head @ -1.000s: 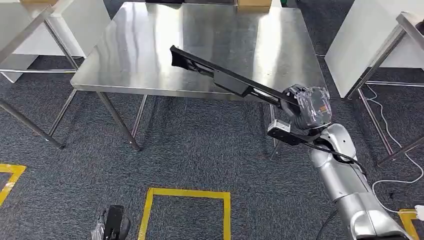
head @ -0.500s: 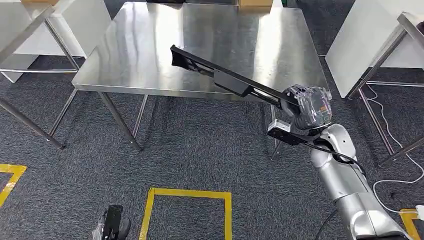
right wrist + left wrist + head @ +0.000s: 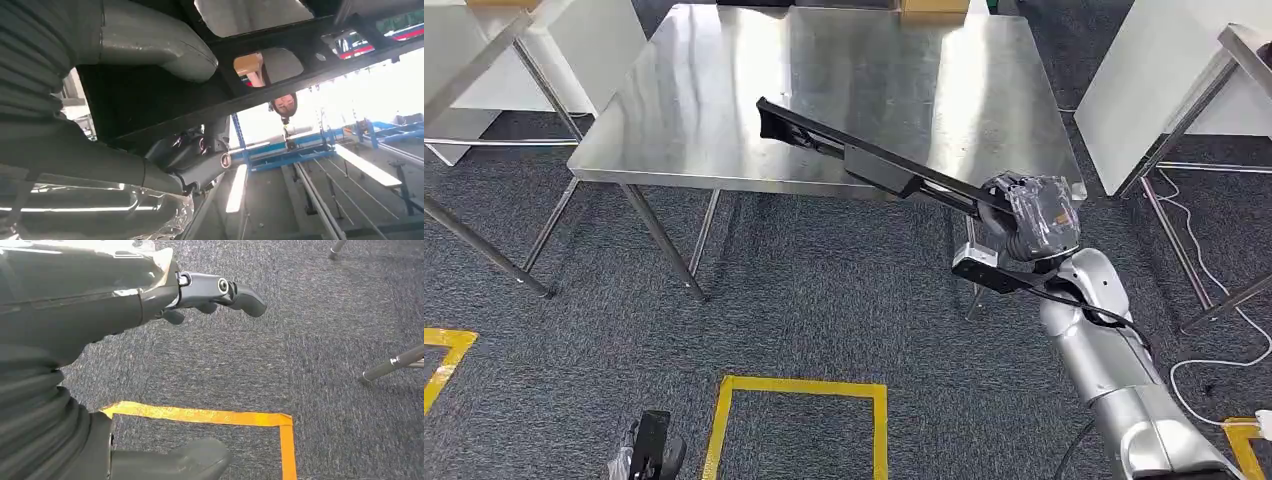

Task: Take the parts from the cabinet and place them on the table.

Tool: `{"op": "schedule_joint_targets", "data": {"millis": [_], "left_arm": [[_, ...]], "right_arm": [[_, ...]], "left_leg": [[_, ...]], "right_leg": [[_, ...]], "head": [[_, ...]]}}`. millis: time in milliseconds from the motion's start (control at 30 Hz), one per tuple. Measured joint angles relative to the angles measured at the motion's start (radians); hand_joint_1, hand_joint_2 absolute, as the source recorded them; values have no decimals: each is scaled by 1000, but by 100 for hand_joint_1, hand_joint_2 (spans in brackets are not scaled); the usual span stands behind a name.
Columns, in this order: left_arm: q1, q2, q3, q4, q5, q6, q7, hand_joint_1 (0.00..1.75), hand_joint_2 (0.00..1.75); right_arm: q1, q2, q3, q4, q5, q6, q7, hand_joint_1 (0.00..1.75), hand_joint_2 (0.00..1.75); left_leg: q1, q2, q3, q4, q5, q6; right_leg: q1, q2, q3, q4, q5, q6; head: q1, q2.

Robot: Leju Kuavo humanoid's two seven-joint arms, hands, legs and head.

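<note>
at the far left, low by the floor, the left hand (image 3: 210, 292) hangs over the grey carpet near a strip of yellow tape (image 3: 200, 415), its fingers apart and holding nothing. moving right, the steel table (image 3: 724, 90) stands ahead, and a long black part (image 3: 864, 160) slants above its near edge, its far end over the tabletop and not resting on it as far as i can tell. further right, the right hand (image 3: 1029, 215) grips the near end of that part, fingers wrapped around the bar. this looks like the placing step: the part is carried to the table but not set down. the next move calls for lowering it flat onto the steel, then letting go.
</note>
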Motion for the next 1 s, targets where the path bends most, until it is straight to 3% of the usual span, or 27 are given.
{"op": "schedule_joint_targets", "data": {"millis": [267, 367, 400, 433, 500, 600, 633, 667, 700, 767, 800, 833, 867, 900, 933, 967, 1000], "left_arm": [[3, 3, 0, 0, 1, 3, -2, 0, 175], [3, 5, 0, 0, 0, 4, -5, 0, 175], [3, 6, 0, 0, 0, 4, -5, 0, 175], [3, 6, 0, 0, -1, 4, -6, 0, 175], [3, 3, 0, 0, -2, 4, -8, 0, 175], [5, 2, 0, 0, -3, 5, -10, 0, 175], [7, 1, 0, 0, -4, 5, -11, 0, 175], [10, 0, 0, 0, -5, 5, -11, 0, 175], [12, -1, 0, 0, -5, 6, -11, 0, 175], [13, -2, 0, 0, -5, 6, -11, 0, 175], [13, 1, 0, 0, -5, 8, -11, 0, 175], [11, 0, 0, 0, -6, 9, -11, 0, 175], [12, 0, 0, 0, -5, 10, -11, 0, 175], [14, 0, 0, 0, -6, 11, -11, 0, 175], [13, 0, 0, 0, -6, 12, -11, 0, 175], [12, 0, 0, 0, -6, 13, -11, 0, 175], [12, 0, 0, 0, -6, 14, -11, 0, 175]], "right_arm": [[-5, 14, 2, 8, 3, 0, 0, 175, 175], [-6, 18, 2, 8, 3, 0, 0, 175, 175], [-6, 18, 2, 9, 3, 0, 0, 175, 175], [-7, 18, 2, 9, 3, -1, 0, 175, 175], [-11, 15, 1, 10, 3, -3, 0, 175, 175], [-10, 16, 1, 12, 2, -5, -3, 175, 175], [-7, 14, 2, 13, 2, -5, -3, 175, 175], [-3, 14, 2, 13, 3, -5, -3, 175, 175], [-1, 14, 2, 13, 4, -6, -3, 175, 175], [-2, 13, 1, 13, 3, -6, -3, 175, 175], [-1, 12, 2, 16, 3, -9, -3, 175, 175], [-3, 12, 2, 17, 3, -11, -3, 175, 175], [-1, 12, 1, 17, 2, -12, -3, 175, 175], [0, 11, 1, 17, 2, -13, -3, 175, 175], [0, 11, 2, 18, 4, -13, -3, 175, 175], [1, 8, 1, 18, 4, -13, -3, 175, 175], [-3, 7, 0, 18, 4, -13, -3, 175, 175]], "left_leg": [[1, -1, -7, 10, -4, 5], [-1, 0, -10, 8, -11, 17], [2, 0, -11, -3, -13, 27], [4, -1, -5, -8, -12, 37], [12, 1, 17, -15, -8, 44], [13, 1, 18, -14, -12, 42], [13, 0, 21, -13, -14, 40], [17, 0, 26, -13, -18, 35], [22, -1, 34, -12, -25, 27], [33, 0, 56, -10, -41, 8], [30, 0, 62, -8, -49, -3], [28, 2, 60, -11, -54, -13], [25, 4, 59, -15, -60, -21], [29, 4, 68, -11, -59, -26], [32, 4, 73, -10, -59, -29], [38, -1, 55, 11, -55, -32], [40, -9, 27, 67, -49, -30]], "right_leg": [[-11, 0, 0, -1, 1, 2], [-17, -1, 2, -13, 4, 9], [-10, 1, 6, 15, 20, 21], [-6, 2, 8, 7, 24, 29], [-9, 3, -27, 57, -14, 22], [-11, 6, -149, 290, -102, 13], [-12, 6, -170, 322, -108, 12], [-14, 6, -170, 308, -99, 17], [-18, 6, -141, 236, -62, 37], [-26, -2, -50, 37, 33, 59], [-21, -12, -41, 2, 27, 54], [-9, -10, -41, -6, 5, 24], [-6, -6, -26, -2, 14, 9], [-13, -1, -30, -2, 13, -3], [-13, 4, -22, 1, 8, -11], [-15, 8, -11, -1, 4, -22], [-14, 9, -2, -1, -3, -32]], "head": [[-1, 0], [-1, 0], [1, 0], [0, 0], [3, 0], [5, 0], [4, 0], [5, 0], [5, 0], [6, 0], [11, 0], [14, 0], [11, 0], [7, 0], [8, 0], [4, 0], [5, 0]]}}
